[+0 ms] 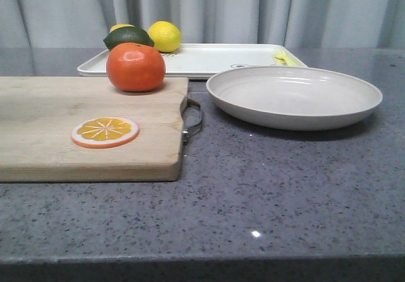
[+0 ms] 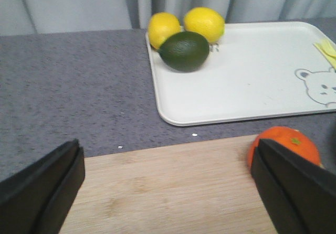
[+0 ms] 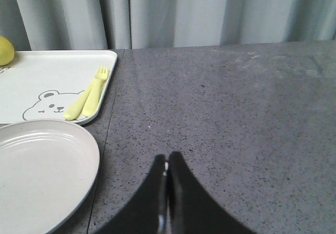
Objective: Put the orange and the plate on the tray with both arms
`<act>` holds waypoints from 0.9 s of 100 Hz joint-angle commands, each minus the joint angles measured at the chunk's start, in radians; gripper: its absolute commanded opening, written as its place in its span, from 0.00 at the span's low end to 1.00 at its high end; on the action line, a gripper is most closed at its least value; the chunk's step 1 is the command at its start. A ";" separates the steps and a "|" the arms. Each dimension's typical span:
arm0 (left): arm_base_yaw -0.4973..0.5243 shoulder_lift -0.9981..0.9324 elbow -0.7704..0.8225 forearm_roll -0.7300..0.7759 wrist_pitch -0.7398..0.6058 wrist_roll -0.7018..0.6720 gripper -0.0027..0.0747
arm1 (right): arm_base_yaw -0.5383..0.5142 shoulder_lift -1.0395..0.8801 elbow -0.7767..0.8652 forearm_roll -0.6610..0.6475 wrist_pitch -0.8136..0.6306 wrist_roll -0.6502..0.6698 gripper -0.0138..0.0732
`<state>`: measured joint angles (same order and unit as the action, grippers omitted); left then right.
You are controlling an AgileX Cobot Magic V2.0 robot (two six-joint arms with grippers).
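Note:
The orange (image 1: pixel 135 66) sits on the far corner of a wooden cutting board (image 1: pixel 50 130). The off-white plate (image 1: pixel 294 95) lies on the grey table to its right. The white tray (image 1: pixel 209 57) lies behind both. Neither gripper shows in the front view. In the left wrist view my left gripper (image 2: pixel 168 184) is open wide above the board, and the orange (image 2: pixel 281 142) is partly hidden behind one finger (image 2: pixel 294 187). The tray (image 2: pixel 247 82) lies beyond. In the right wrist view my right gripper (image 3: pixel 167 163) is shut and empty over bare table, beside the plate (image 3: pixel 37 171).
An orange slice (image 1: pixel 105 131) lies on the board, which has a metal handle (image 1: pixel 193 121). Two lemons (image 2: pixel 205 24) and a green avocado (image 2: pixel 184 50) sit at the tray's far left corner. A yellow fork (image 3: pixel 92 95) lies at its right edge. A curtain hangs behind.

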<state>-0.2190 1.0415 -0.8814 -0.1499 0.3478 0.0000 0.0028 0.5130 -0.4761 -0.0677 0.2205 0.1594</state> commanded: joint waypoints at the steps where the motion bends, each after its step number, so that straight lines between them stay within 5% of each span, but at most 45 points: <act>1: -0.043 0.053 -0.108 -0.047 0.004 0.000 0.84 | -0.006 0.010 -0.035 -0.013 -0.073 -0.011 0.09; 46: -0.144 0.470 -0.537 -0.151 0.390 0.000 0.84 | -0.006 0.010 -0.035 -0.013 -0.073 -0.011 0.09; 90: -0.180 0.681 -0.716 -0.166 0.475 0.009 0.84 | -0.006 0.010 -0.035 -0.013 -0.068 -0.011 0.09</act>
<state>-0.3901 1.7481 -1.5580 -0.2926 0.8485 0.0054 0.0028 0.5130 -0.4761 -0.0677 0.2205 0.1594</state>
